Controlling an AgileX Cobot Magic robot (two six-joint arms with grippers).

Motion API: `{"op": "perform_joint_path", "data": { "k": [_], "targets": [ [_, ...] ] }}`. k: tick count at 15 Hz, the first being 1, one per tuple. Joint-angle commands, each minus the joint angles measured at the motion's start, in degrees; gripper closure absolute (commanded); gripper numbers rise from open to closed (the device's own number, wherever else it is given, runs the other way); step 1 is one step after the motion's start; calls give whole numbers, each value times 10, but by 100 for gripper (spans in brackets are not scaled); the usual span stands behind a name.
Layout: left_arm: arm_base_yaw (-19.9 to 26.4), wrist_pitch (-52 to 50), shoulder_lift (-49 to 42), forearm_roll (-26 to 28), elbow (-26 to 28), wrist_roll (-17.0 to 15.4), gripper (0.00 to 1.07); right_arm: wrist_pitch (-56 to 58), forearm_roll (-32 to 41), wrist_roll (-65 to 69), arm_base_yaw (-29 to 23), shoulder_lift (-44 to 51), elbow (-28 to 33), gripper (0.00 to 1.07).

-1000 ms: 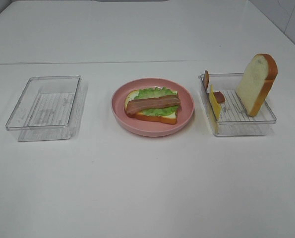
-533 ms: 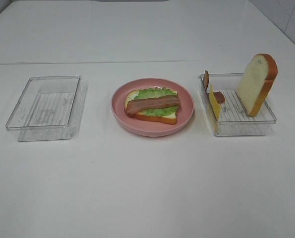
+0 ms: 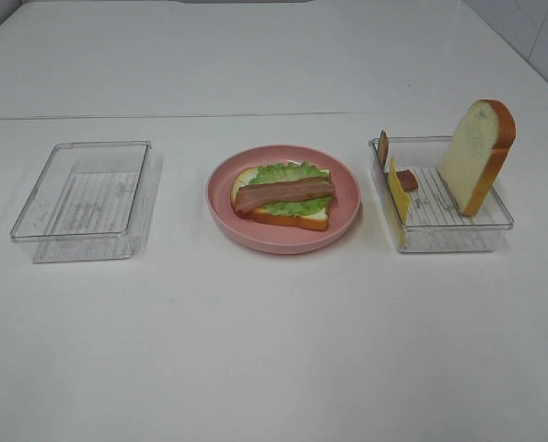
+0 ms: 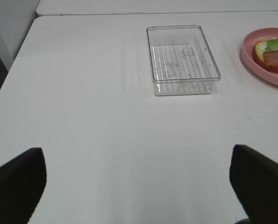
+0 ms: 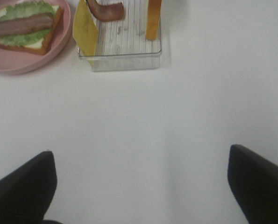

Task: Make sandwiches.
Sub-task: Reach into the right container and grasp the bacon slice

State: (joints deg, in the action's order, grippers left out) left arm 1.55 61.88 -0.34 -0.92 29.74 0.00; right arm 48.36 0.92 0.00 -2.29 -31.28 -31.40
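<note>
Left claw (image 4: 139, 186): fingers wide apart, holding nothing. Left tray (image 3: 85, 198) near counter's left edge. Plate (image 3: 283, 241) mid-counter carries half-built sandwich (image 3: 284, 194): bread, lettuce, bacon. Cheese (image 3: 399, 193) and bread slice (image 3: 476, 157) stand in right tray (image 3: 448, 226) near right edge. Right claw (image 5: 139, 186): wide apart, holding nothing. Step in hand, likely: cheese. Calls for edge pinch by right claw.

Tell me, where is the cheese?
In the high view, the cheese stands on edge in the right tray, against its left wall, beside a bacon strip.

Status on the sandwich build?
Left gripper, right gripper open, empty. Bread, lettuce, bacon stacked on plate; cheese and second slice in tray. Nothing in the way.
</note>
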Motion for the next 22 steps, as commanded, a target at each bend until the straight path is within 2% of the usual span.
{"op": "perform_joint_path", "data": {
  "k": [1,4,5,7,8,11,15,17,18,19,22],
  "targets": [
    [2,-6,-9,0,-2,0,4,-14,6,-33,2,-112,-37,11],
    [2,-6,-9,0,-2,0,4,-13,21,-37,2,-213,-96,11],
    [2,-6,-9,0,-2,0,4,-11,25,-37,2,-273,-141,11],
    [2,-6,-9,0,-2,0,4,-6,30,-37,2,-332,-182,11],
    [2,-6,-9,0,-2,0,4,-2,35,-43,2,-392,-234,11],
    [2,-6,-9,0,-2,0,4,9,35,-47,2,-442,-286,11],
    [2,-6,-9,0,-2,0,4,77,38,-47,1,-539,-426,11],
    [2,-6,-9,0,-2,0,4,96,50,-47,1,-563,-462,11],
    [2,-6,-9,0,-2,0,4,100,51,-47,-7,-571,-473,11],
    [2,-6,-9,0,-2,0,4,103,23,-46,-53,-598,-506,11],
    [2,-6,-9,0,-2,0,4,105,-5,-26,-105,-644,-555,11]
  ]
}}
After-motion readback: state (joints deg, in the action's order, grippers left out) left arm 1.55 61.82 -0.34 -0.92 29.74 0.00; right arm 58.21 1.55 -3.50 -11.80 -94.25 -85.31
